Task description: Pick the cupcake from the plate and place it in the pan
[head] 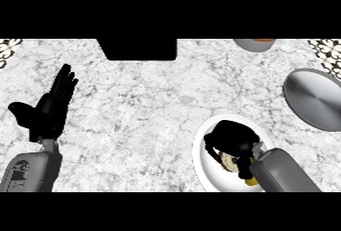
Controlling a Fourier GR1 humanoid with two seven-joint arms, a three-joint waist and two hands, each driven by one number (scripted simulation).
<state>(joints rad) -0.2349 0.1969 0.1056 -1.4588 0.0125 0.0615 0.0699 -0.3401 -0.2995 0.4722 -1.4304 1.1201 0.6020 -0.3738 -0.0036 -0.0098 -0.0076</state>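
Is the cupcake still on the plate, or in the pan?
On the white plate: the cupcake sits under the right hand; the grey pan holds nothing.

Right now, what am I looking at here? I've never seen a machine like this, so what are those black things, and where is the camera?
The camera sits at the robot's head and looks steeply down on a marble counter. The two grey forearms coming in from below are the robot's own, each ending in a black hand.

The left hand rests open at the left, fingers up, holding nothing. The right hand is over a white plate, its fingers curled round a cupcake, which it mostly hides.

At the right edge lies a grey pan, where the cupcake is meant to go. At the top edge you can see part of a bowl-like dish and a dark block; I cannot tell what either is.
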